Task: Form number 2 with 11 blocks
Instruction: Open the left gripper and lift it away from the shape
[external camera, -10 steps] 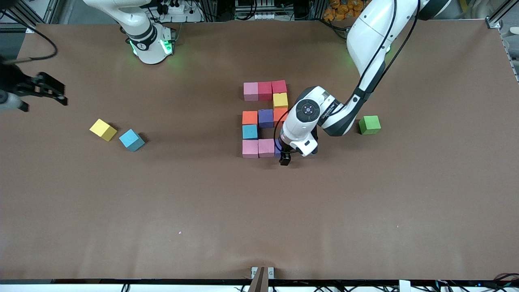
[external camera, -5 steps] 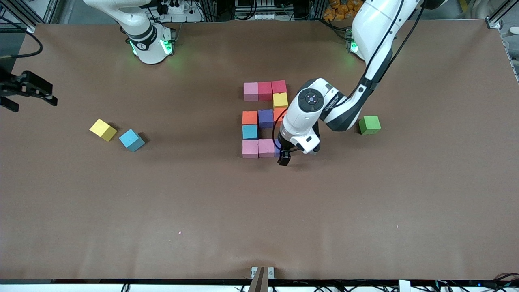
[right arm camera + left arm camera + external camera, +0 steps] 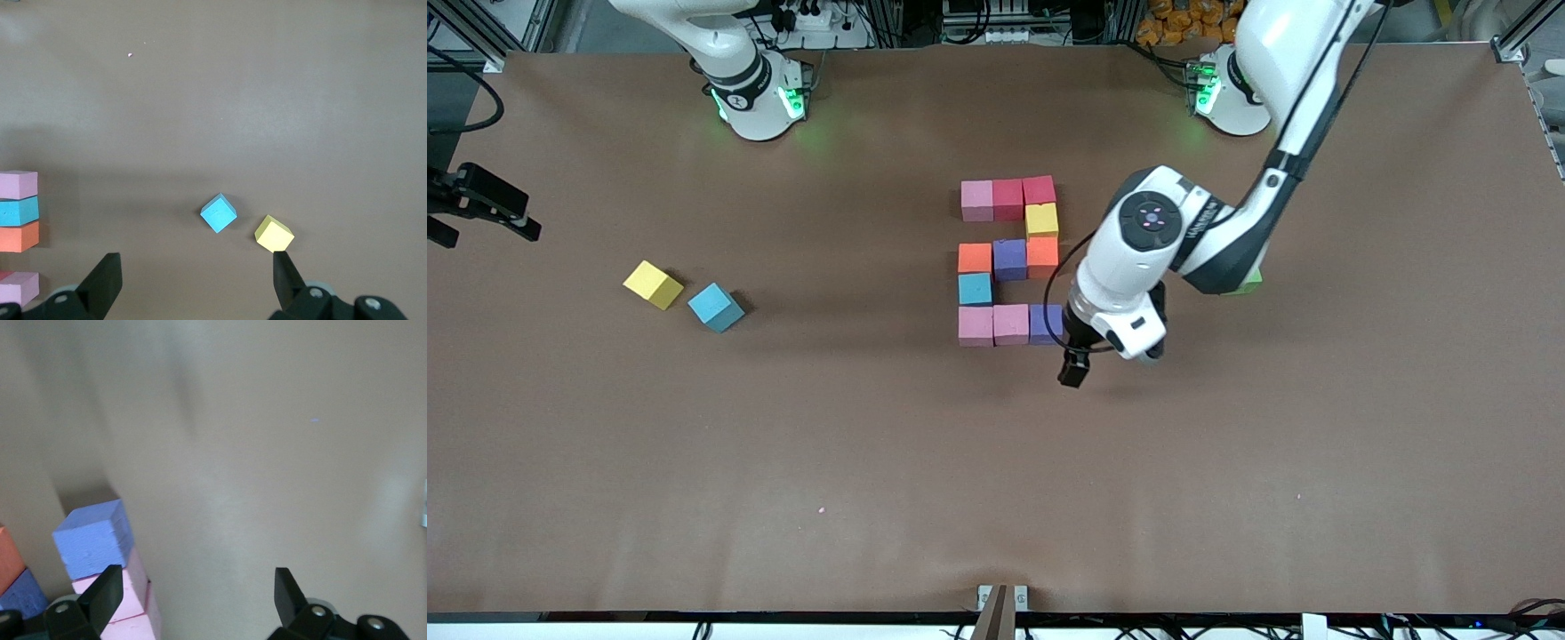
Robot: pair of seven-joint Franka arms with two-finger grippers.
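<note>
Foam blocks form the number 2 (image 3: 1009,262) mid-table, purple cube (image 3: 1046,324) at its 5 o'clock corner. Left gripper (image 3: 1073,368) hangs just beside it, jaws wide, empty. Right gripper (image 3: 482,203) waits at the right arm's table end, spread wide, empty.

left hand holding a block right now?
No, the left hand is open and empty over bare table beside the purple block.

Plain brown surface (image 3: 783,444). Number 2 (image 3: 1009,262) in matte colours: top row pink, red, red; then yellow; middle row orange, purple, orange; then light blue; bottom row pink, pink, purple. Apart, one yellow cube (image 3: 653,284), one light blue cube (image 3: 716,308), one green cube (image 3: 1249,283). White arms, black fingers.
</note>
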